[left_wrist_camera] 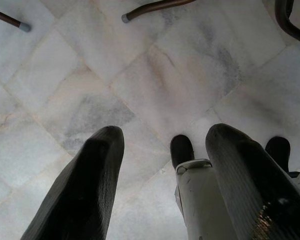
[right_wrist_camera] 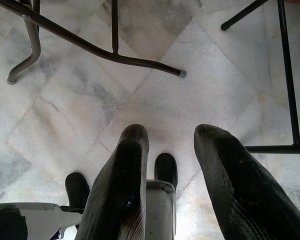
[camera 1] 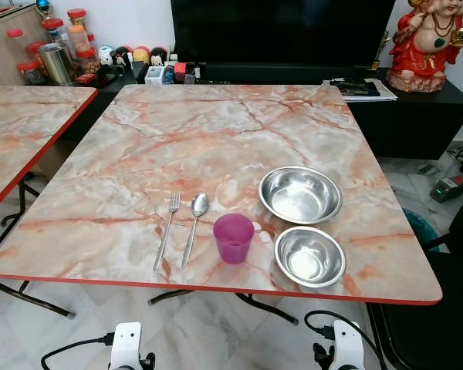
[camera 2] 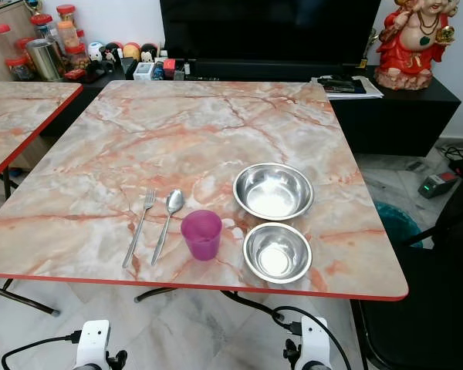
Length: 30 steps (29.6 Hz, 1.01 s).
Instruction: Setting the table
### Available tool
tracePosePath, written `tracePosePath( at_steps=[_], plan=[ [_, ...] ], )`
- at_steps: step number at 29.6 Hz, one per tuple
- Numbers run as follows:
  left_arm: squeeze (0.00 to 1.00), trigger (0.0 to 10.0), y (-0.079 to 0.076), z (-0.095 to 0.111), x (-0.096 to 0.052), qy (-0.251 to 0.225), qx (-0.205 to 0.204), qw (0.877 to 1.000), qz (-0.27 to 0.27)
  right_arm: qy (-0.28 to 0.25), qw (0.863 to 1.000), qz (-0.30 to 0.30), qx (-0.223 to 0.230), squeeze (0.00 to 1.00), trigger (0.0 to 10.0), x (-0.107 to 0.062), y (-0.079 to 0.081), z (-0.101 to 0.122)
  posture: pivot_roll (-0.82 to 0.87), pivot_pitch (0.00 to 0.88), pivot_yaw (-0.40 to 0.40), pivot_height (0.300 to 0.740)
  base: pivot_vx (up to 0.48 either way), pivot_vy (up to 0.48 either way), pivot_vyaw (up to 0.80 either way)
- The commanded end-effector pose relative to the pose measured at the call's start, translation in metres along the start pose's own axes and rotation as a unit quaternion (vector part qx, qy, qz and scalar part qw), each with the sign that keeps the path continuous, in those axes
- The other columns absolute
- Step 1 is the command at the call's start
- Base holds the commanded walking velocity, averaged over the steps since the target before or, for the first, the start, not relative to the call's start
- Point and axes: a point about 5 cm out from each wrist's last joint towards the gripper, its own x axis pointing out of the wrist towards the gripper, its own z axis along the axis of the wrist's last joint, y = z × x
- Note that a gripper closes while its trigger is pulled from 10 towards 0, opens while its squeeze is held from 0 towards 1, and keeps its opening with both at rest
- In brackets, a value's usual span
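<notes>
A fork (camera 1: 167, 230), spoon (camera 1: 194, 227), purple cup (camera 1: 233, 237) and two steel bowls (camera 1: 300, 194) lay near the tabletop's (camera 1: 123, 162) front edge, above and ahead of both arms; left end effector (left_wrist_camera: 160, 150) and right end effector (right_wrist_camera: 172, 150) hung floorward, fingers spread, empty; cutlery pointed away, nearer the left arm.

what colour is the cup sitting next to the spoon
The cup is translucent purple-pink; the left eye view shows it best, just right of the spoon.

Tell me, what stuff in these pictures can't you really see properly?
- Purple cup: its inside, hidden by its own wall in the eye views.
- Jars behind the table: labels too small to read.
- Red statue: top cut off by the edge.
- Floor under the table: covered by the tabletop.
</notes>
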Motion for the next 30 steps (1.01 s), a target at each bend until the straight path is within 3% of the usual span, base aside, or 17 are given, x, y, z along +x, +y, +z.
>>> tracePosePath(
  at_steps=[1, 30],
  plan=[
    [0.00, 10.0, 0.0043, -0.0044, -0.0009, 0.010, -0.009, 1.000, 0.006, -0.006, 1.000, 0.000, 0.007, 0.00, 10.0, 0.0009, 0.0009, 0.0039, -0.04, 0.000, 0.007, 0.740, 0.000, 0.000, 0.00],
    [0.00, 10.0, 0.0034, -0.0106, -0.0020, 0.020, 0.001, 1.000, -0.003, -0.010, 1.000, -0.005, 0.013, 0.00, 10.0, 0.0007, 0.0011, 0.0033, -0.05, 0.000, 0.013, 0.740, 0.000, 0.000, 0.00]
  ],
)
